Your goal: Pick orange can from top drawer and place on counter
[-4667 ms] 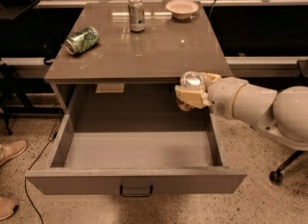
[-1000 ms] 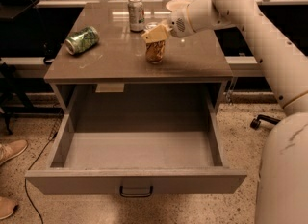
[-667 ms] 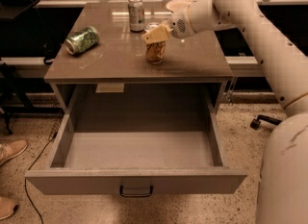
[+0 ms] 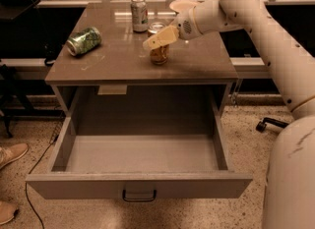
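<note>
The orange can (image 4: 159, 55) stands upright on the counter (image 4: 113, 61), near its middle, with its silver lid showing. My gripper (image 4: 153, 40) reaches in from the right and sits around the can's upper half. Its tan near finger (image 4: 161, 38) lies slanted in front of the can with its tip past the can's left side, and the jaws look open. The far finger is hidden behind the can. The top drawer (image 4: 138, 186) is pulled fully out below the counter and holds nothing.
A green can (image 4: 83, 41) lies on its side at the counter's left. A taller silvery-white can (image 4: 139, 14) stands at the back, and a pale bowl (image 4: 181, 4) sits behind my arm. A person's shoes (image 4: 11, 155) are on the floor at left.
The orange can stays standing in the same spot on the counter. My near finger has swung a little down and left, away from the can.
</note>
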